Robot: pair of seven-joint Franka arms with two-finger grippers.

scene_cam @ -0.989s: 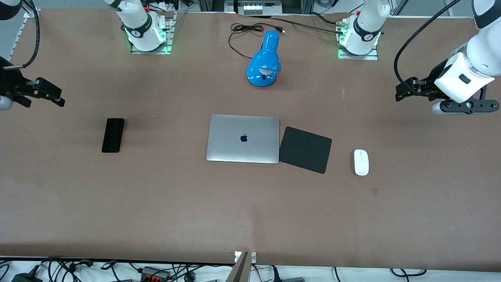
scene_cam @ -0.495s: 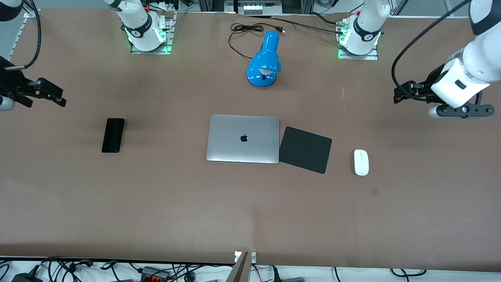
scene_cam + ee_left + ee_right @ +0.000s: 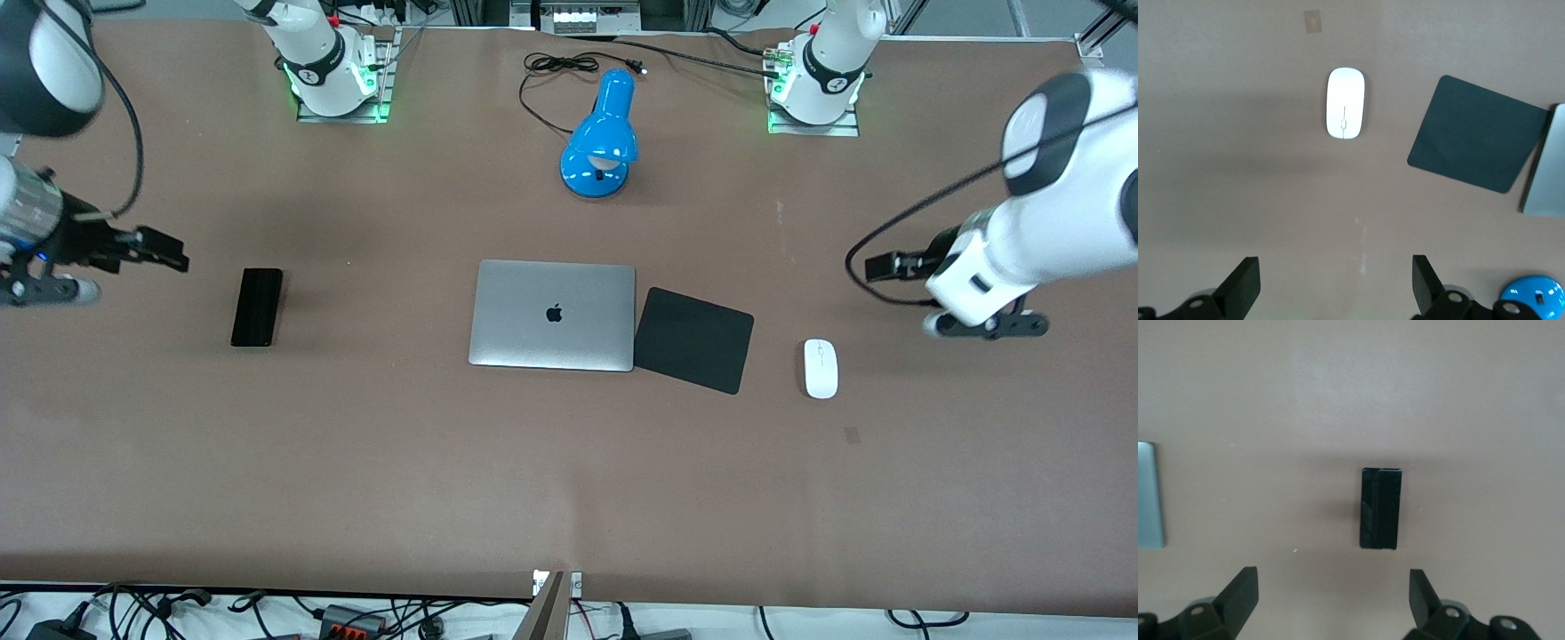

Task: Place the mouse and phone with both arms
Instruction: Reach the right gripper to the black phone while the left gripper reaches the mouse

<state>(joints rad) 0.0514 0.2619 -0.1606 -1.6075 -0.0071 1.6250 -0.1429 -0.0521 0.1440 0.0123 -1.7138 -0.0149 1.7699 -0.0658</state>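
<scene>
The phone [image 3: 257, 307] lies flat on the brown tabletop [image 3: 356, 462] toward the right arm's end, at about 9 o'clock from the closed silver laptop [image 3: 553, 315] and well apart from it. I have the right pincer [image 3: 169, 256] up in the air at roughly 10 o'clock from the phone, over bare tabletop just beside it. From the front I can't judge that pincer's gap, but my right wrist view shows its two fingers [image 3: 1239, 595] spread wide with nothing between them, the phone [image 3: 1381, 509] lying past them.

At 12 o'clock from the laptop stands a blue desk lamp [image 3: 603, 138]. A black mouse pad [image 3: 694, 340] touches the laptop's edge on the left arm's side. The mouse [image 3: 821, 368] sits at 3 o'clock from the pad, near it but not touching. The left pincer [image 3: 880, 265] hangs over the tabletop at about 1 o'clock from the mouse. The left wrist view shows it wide open and empty, fingers [image 3: 1243, 287] apart, and shows the grey line down the mouse [image 3: 1345, 112], which the front view barely shows.
</scene>
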